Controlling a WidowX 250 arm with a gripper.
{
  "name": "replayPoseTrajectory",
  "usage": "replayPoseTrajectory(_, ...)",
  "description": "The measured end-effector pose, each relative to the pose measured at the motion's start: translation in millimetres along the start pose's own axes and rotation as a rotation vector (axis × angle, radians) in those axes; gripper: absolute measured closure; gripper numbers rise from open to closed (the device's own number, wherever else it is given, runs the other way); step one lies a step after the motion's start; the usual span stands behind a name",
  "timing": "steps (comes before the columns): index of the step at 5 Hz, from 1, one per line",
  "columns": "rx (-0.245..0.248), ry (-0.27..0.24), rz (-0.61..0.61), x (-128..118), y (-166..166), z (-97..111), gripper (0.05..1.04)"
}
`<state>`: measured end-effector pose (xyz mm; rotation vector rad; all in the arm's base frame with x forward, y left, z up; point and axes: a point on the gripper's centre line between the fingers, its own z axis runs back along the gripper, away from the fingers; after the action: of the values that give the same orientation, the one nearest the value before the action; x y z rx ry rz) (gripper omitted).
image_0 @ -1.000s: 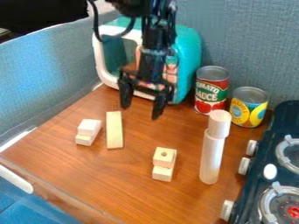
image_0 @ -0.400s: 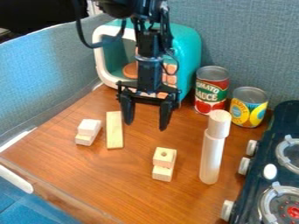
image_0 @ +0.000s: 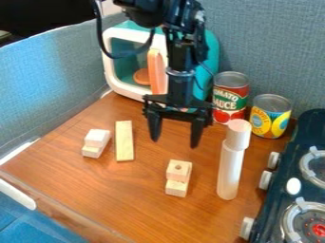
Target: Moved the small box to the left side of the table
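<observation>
The gripper (image_0: 175,142) hangs over the table (image_0: 139,209), to the right of the plank (image_0: 124,141) in this view, its fingers spread and holding nothing. Nearer the camera and to the right of the plank is the holed block (image_0: 179,170), with a plain block (image_0: 176,188) against its near end. No thing is plainly a box; the holed block is my best guess at the one meant. On that reading, the grasp, the carry past the plank and the release are all left to do. Just left of the plank sits a white block pair (image_0: 96,143); if that is the box, the job could be finished, and I cannot tell which. Well right of the plank stands the tube (image_0: 229,171), with the stove (image_0: 274,201) farther out. Behind the plank is the microwave (image_0: 213,47); two cans (image_0: 231,90) stand behind and right of it.
</observation>
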<state>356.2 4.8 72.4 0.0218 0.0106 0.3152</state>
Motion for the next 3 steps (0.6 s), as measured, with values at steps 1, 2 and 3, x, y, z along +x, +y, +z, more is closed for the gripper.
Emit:
replayPoseTrajectory(1, -0.032, 0.019, 0.024, -9.9, -5.4, -14.2, 0.084)
replayPoseTrajectory(2, 0.008, 0.025, -0.015, -19.3, -13.2, -19.2, 0.084)
replayPoseTrajectory(3, 0.010, 0.010, 0.006, -18.5, -14.7, -20.9, 0.084)
